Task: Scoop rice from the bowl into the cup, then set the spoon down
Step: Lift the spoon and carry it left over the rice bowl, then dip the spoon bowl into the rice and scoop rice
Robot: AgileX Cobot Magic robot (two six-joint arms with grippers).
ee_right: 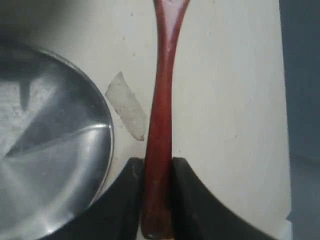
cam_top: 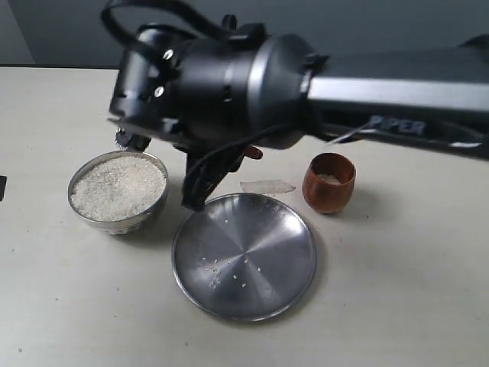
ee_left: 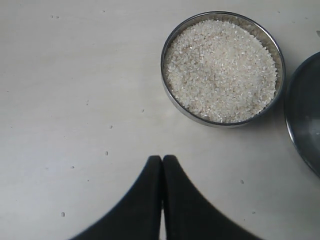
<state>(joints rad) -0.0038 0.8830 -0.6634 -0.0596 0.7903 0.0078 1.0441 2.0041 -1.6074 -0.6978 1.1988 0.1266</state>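
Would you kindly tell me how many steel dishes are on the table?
2: the bowl, filled with rice, at the exterior view's left; the plate beside it, centre. The arm above may hide more.

The left pincer (ee_left: 162,160) hangs over bare tabletop (ee_left: 75,100), its two dark jaws pressed together with nothing between them. Well apart from it stands the steel bowl (ee_left: 163,70), filled nearly to the rim with rice (ee_left: 220,70). A plate (ee_left: 306,115) edge shows just beside the bowl. A few stray grains (ee_left: 106,153) dot the tabletop.
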